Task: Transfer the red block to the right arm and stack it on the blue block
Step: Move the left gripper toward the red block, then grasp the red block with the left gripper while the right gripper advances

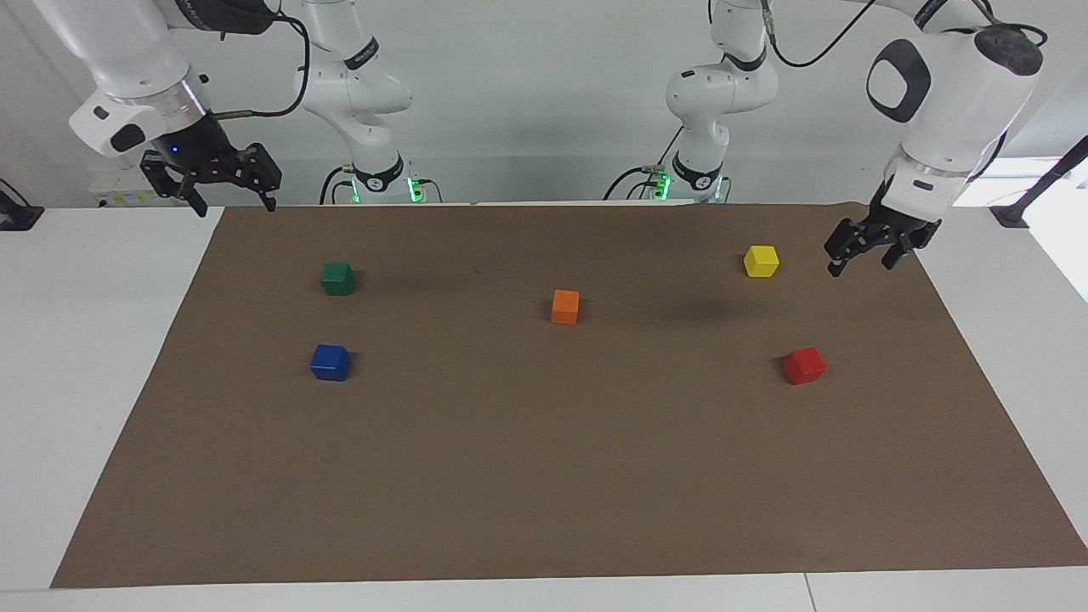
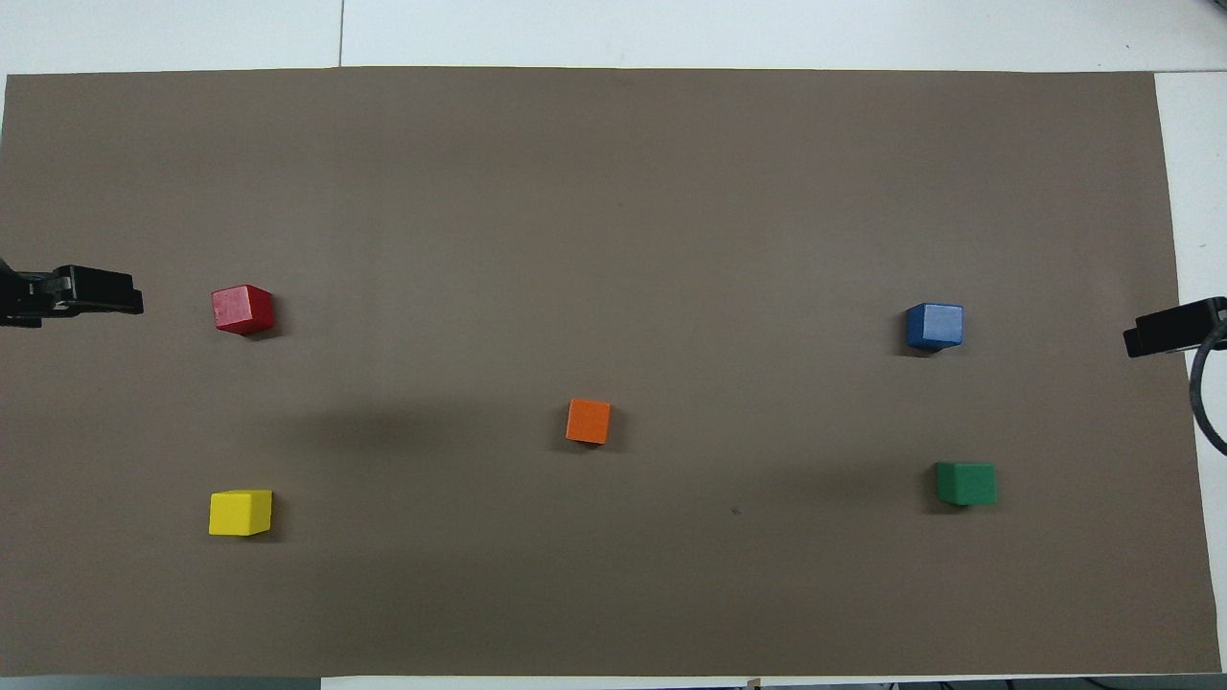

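The red block (image 1: pixel 804 365) (image 2: pixel 243 310) sits on the brown mat toward the left arm's end of the table. The blue block (image 1: pixel 330 362) (image 2: pixel 934 326) sits toward the right arm's end, farther from the robots than the green block. My left gripper (image 1: pixel 865 257) (image 2: pixel 96 292) is open and empty, raised over the mat edge beside the red block, apart from it. My right gripper (image 1: pixel 231 197) (image 2: pixel 1165 331) is open and empty, and waits raised over the mat's edge at its own end.
A green block (image 1: pixel 337 278) (image 2: pixel 965 483), an orange block (image 1: pixel 565 307) (image 2: pixel 588 422) and a yellow block (image 1: pixel 761 261) (image 2: pixel 240 513) sit on the brown mat (image 1: pixel 544 476). White table (image 1: pixel 76 340) surrounds the mat.
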